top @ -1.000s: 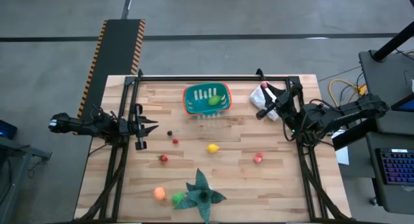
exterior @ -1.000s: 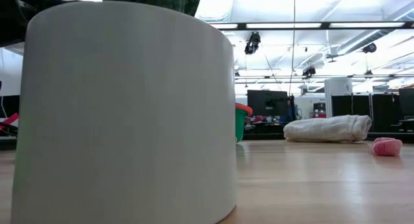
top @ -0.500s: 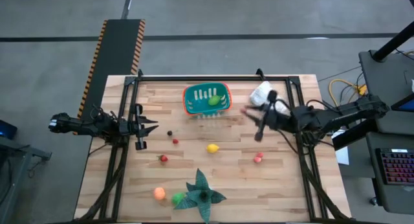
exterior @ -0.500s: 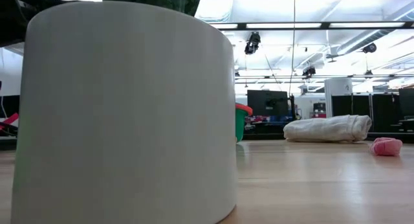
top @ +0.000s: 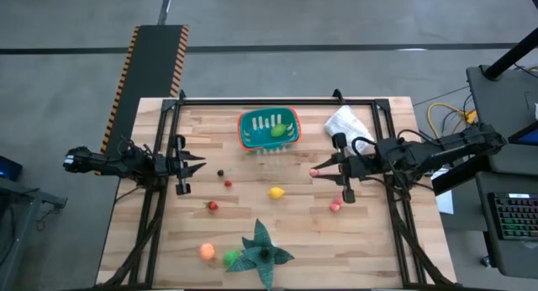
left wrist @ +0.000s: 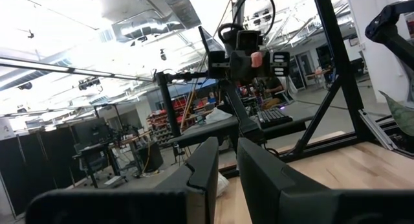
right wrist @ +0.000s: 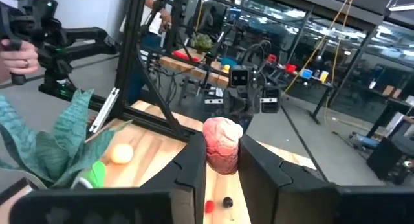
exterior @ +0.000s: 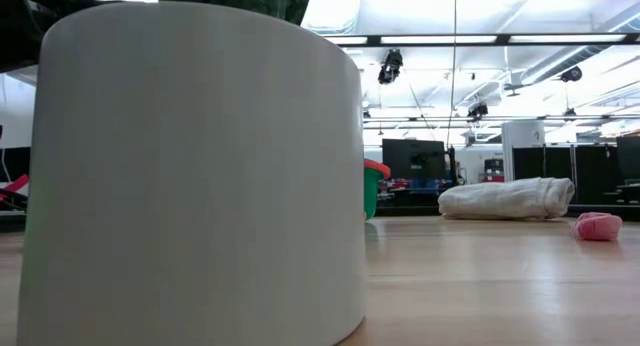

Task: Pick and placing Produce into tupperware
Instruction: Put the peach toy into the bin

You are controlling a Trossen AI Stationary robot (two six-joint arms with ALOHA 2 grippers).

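Note:
The teal tupperware (top: 269, 129) with an orange-red rim stands at the far middle of the table, a green-yellow fruit (top: 277, 131) inside it. My right gripper (top: 319, 170) hovers right of centre, shut on a pink piece of produce (right wrist: 222, 145). Loose produce lies on the wood: a yellow lemon (top: 276, 192), a pink piece (top: 335, 205), two small red ones (top: 228, 183) (top: 213, 206), a dark berry (top: 220, 172), an orange one (top: 207, 251) and a green one (top: 231, 257). My left gripper (top: 198, 163) waits slightly open at the table's left edge. My right gripper pinches the pink produce by its lower sides (right wrist: 220, 162) between its two fingers (right wrist: 191, 166). The fingers reach level from the table's right side. The piece sits upright at their free ends, its top standing above them, lifted clear of the table.
A dark green star-shaped leafy thing (top: 262, 251) lies near the front edge beside the orange and green pieces. A wrinkled white bag (top: 343, 120) lies at the far right. In the low view a wide white cylinder (exterior: 195, 171) fills the foreground. Black frame rails (top: 277, 100) border the table.
My right gripper has swung away from the white bag at the far right, toward the table's middle and near edge. It has turned from pointing at the far edge to pointing toward the left edge. It has stayed shut on the pink piece.

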